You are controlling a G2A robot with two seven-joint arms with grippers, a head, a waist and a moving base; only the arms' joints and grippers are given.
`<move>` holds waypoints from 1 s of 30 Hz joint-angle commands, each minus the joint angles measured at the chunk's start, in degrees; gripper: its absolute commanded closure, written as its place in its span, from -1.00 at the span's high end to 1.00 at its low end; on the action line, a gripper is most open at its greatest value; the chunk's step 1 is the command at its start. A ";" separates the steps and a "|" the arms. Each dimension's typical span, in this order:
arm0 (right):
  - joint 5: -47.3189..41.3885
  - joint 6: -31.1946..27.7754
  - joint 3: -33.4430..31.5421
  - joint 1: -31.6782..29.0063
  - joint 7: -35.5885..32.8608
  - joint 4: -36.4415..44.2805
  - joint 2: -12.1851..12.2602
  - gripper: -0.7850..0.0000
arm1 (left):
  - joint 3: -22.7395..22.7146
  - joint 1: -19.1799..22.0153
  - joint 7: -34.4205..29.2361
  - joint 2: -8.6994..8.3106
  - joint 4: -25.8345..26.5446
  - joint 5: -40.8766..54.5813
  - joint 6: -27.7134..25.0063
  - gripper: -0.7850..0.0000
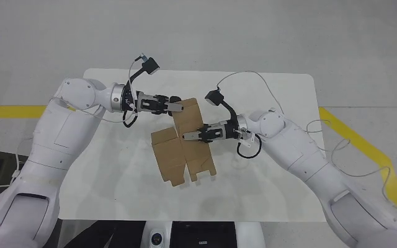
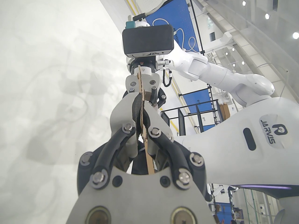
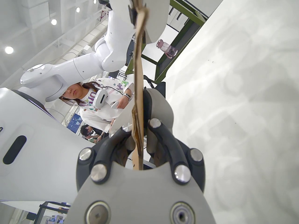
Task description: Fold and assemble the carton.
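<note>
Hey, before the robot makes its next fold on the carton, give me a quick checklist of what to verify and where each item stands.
1. Left hand shut on the carton: ok, it pinches the far edge.
2. Right hand shut on the carton: ok, clamped near its middle.
3. Hands gripping separate spots: ok.
4. Carton opened into a box: not ok, it looks flat.
5. Carton's near edge off the table: cannot tell.

White bench [image 1: 267, 87] on a pale grey floor [image 1: 186, 31] with yellow tape lines [image 1: 18, 111] — round ceiling lights [image 2: 295, 35], blue wall panels [image 2: 179, 12], green metal frame [image 3: 190, 11] behind.
</note>
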State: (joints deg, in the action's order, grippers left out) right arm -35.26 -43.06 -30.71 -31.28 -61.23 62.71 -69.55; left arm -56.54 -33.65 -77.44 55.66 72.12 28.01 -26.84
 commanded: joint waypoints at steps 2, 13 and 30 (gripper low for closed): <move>-1.40 0.00 0.27 0.10 0.00 -0.78 0.01 -1.00 | -1.19 0.21 0.17 -0.16 -0.54 1.36 -0.17 1.00; -6.35 -1.80 -3.91 -0.80 2.77 -7.31 -0.18 -1.00 | -6.29 -4.15 9.07 -1.51 1.37 -3.57 2.17 1.00; 1.27 0.07 -11.58 -6.62 13.87 -3.33 1.05 -1.00 | -6.08 -11.36 13.84 -1.76 10.01 -6.96 7.37 1.00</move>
State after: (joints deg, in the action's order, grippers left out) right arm -34.21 -43.04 -41.99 -37.64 -47.52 59.15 -68.54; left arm -62.81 -44.88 -63.71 53.86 81.89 21.24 -19.63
